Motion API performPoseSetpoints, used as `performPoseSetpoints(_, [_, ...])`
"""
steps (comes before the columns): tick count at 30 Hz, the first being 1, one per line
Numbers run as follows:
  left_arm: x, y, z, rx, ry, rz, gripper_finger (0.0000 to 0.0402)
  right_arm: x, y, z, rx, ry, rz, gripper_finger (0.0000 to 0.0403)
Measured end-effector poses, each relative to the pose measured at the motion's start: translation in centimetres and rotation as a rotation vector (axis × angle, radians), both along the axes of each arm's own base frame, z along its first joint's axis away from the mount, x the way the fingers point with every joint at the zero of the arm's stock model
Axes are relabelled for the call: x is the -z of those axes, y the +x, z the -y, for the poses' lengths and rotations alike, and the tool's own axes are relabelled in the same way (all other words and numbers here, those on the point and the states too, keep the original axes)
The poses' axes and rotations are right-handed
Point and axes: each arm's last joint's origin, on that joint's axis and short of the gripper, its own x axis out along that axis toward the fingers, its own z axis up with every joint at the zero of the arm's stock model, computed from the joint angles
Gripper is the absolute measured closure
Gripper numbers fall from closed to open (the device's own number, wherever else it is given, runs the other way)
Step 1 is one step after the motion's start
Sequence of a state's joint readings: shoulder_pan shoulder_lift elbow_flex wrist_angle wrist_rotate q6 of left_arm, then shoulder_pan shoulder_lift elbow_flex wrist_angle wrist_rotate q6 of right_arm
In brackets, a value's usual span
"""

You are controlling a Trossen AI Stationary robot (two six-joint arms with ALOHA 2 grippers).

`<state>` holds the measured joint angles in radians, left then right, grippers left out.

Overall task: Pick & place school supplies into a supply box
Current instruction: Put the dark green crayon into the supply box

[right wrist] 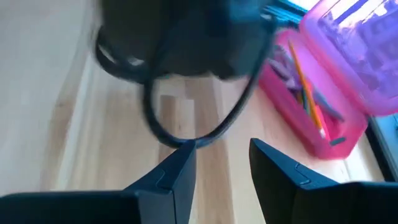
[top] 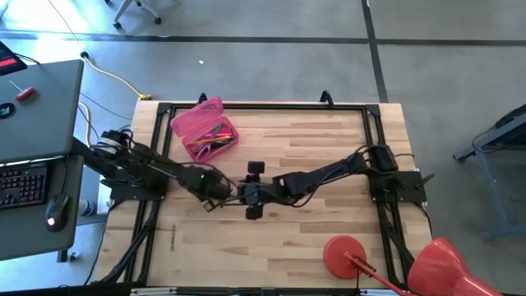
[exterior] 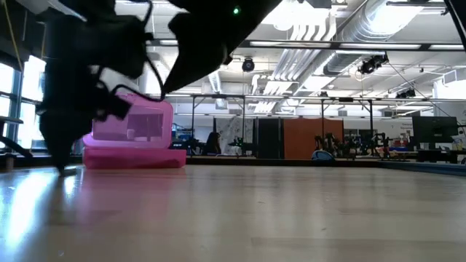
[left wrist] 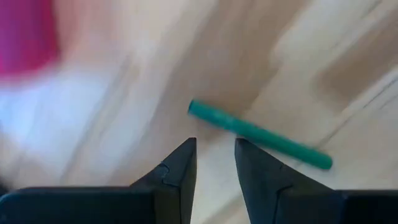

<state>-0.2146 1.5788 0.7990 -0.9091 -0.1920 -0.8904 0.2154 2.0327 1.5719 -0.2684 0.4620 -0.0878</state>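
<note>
Lying just beyond the spread left gripper [left wrist: 215, 163], a green pen [left wrist: 259, 134] is seen; the right gripper [right wrist: 221, 163], also spread, is held near the box [top: 205, 129].

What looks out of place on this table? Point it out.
One green pen lies loose on the bare wood just ahead of the open left gripper, while other supplies already sit in the pink supply box, whose lid stands open. Nothing looks spilled or damaged.
</note>
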Motion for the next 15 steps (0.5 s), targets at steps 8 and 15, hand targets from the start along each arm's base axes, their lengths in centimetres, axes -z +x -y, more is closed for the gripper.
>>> performPoseSetpoints(8, [-2.4, 3.6, -1.3, 0.121, 0.031, 0.182, 0.0259, -1.0, -2.0, -1.0, 0.065, -0.041, -0.085, 0.0274])
performPoseSetpoints(15, [-7.1, 3.1, -1.8, 0.113, 0.202, 0.135, 0.0259, 4.7, -3.2, 1.9, 0.228, 0.059, 0.05, 0.0274])
